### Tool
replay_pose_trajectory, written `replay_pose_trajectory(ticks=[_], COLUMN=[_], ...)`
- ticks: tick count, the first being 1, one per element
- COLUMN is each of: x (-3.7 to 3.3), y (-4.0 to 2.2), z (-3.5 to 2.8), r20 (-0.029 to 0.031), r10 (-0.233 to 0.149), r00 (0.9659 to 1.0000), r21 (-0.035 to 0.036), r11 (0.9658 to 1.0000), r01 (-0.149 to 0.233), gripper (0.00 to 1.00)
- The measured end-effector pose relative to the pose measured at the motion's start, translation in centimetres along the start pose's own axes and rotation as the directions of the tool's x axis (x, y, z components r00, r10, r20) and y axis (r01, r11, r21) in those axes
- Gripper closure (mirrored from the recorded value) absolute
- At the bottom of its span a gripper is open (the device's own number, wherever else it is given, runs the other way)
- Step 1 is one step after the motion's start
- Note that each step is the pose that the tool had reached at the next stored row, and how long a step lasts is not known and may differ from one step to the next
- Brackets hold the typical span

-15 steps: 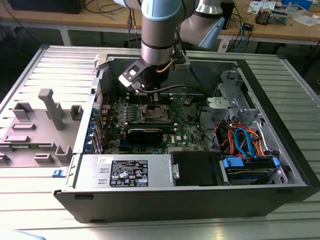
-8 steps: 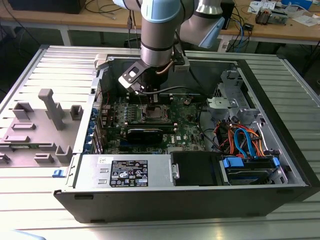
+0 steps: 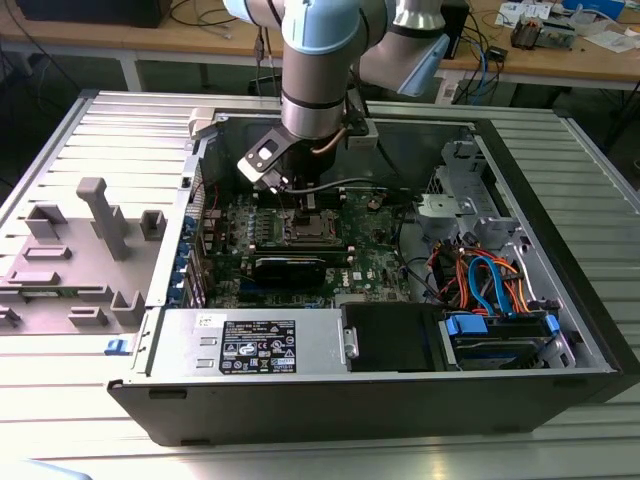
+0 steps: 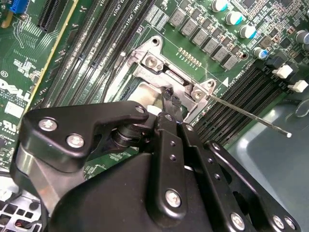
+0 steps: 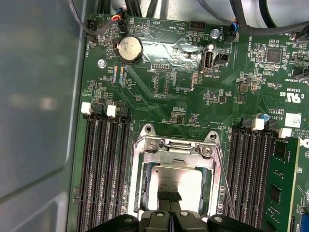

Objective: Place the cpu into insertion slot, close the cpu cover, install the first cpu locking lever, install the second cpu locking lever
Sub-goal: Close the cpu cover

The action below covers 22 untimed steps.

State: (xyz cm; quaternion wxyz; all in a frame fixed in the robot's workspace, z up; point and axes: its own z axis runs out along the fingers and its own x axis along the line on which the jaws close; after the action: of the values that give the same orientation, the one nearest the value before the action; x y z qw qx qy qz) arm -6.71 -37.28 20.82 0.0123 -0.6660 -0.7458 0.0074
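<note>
Motherboard [image 5: 193,96] green, fine pale print and traces. Memory slots [image 5: 104,159] black, white clips at ends. Cpu [image 5: 175,181] silvery-beige top, sits inside silvery cpu cover [image 5: 174,151] on insertion slot [image 4: 145,84], bare metal rim. Coin battery [image 5: 131,49] dull silver. End effector [image 4: 169,104] glossy black, silver screws. Arm [image 3: 320,50] light blue and grey. Case [image 3: 560,330] black; cables [image 3: 490,285] orange, blue, red. Tabletop [image 3: 60,440] pale grey, ribbed stripes.
</note>
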Motion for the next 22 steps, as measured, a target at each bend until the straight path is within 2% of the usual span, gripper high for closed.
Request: replay_pose_trajectory(ticks=[1, 3, 13, 22], x=[0.00, 0.01, -0.11, -0.36], y=[-0.03, -0.03, 0.30, 0.97], z=[-0.86, -1.11, -1.17, -1.21], r20=[-0.0001, -0.0007, -0.0155, -0.0179], r10=[0.000, 0.000, 0.000, 0.000], r00=[1.0000, 1.0000, 0.9999, 0.9998], r21=[0.0002, 0.0000, 0.0018, 0.0063], r11=[1.0000, 1.0000, 1.0000, 1.0000], r01=[0.000, 0.000, 0.000, 0.001], gripper=[0.89, 0.89, 0.89, 0.89])
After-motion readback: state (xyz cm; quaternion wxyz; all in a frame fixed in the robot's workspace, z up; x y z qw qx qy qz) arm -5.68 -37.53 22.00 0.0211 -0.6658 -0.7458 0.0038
